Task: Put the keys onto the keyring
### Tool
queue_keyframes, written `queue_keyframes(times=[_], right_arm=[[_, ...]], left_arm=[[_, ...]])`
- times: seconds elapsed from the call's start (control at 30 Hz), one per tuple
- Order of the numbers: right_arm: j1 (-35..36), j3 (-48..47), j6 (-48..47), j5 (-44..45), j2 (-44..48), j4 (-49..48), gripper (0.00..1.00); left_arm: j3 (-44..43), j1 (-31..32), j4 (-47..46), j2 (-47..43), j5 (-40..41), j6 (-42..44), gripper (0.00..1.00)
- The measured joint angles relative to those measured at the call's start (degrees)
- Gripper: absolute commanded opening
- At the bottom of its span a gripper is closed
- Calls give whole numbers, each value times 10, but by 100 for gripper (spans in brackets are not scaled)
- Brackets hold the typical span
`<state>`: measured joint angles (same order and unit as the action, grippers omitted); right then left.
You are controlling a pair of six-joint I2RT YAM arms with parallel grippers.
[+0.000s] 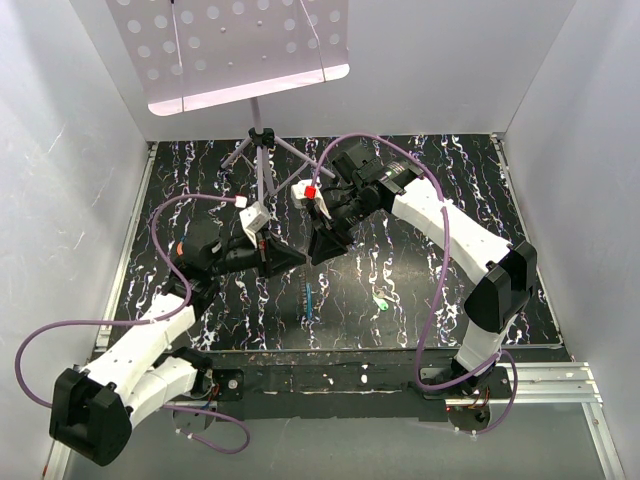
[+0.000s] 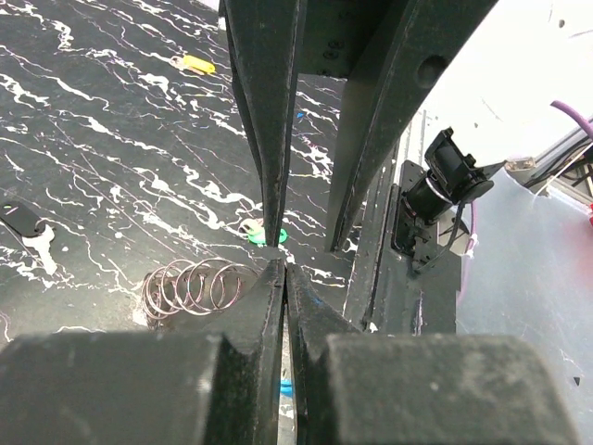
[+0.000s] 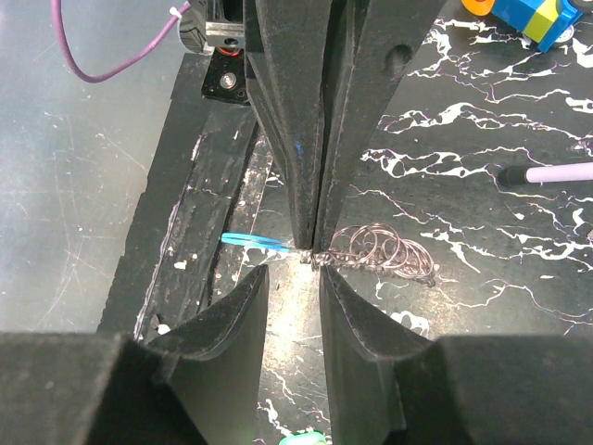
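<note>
The keyring hangs from my left gripper above the black marbled table as a coil of thin silvery loops with a light-blue strip. It also shows in the top view and the left wrist view. My left gripper is shut, and its tips rest at the joint between coil and strip. It pinches the wire. My right gripper is open and empty, tip to tip with the left one. The green-headed key lies loose to the right and shows in the left wrist view.
A purple tripod stand with a perforated sheet stands at the back. A red-and-white block sits near the right wrist. A yellow-tagged key, a black key and a purple pen lie on the table.
</note>
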<state>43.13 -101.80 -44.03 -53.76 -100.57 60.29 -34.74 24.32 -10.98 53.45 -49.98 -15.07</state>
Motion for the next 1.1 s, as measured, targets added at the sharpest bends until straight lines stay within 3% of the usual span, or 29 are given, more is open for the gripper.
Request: queue_keyframes(times=[0.17,0.2,0.43,0.67,1.1], right_arm=[[0,0,0,0,0,0,37],[0,-2,0,0,0,1,44],[-11,-87,73,-31,8,-34,53],[-18,-111,114,-67,43,-35,53],[-18,-151,183,-109,42,-34,49]], left_arm=[[43,0,-66,-21,5,-28,0],[52,0,-83,-27,8,-33,0],[90,0,-185,-94,32,-68,0],[97,0,-291,-129,67,-121,0],[100,0,-423,-106,114,-190,0]])
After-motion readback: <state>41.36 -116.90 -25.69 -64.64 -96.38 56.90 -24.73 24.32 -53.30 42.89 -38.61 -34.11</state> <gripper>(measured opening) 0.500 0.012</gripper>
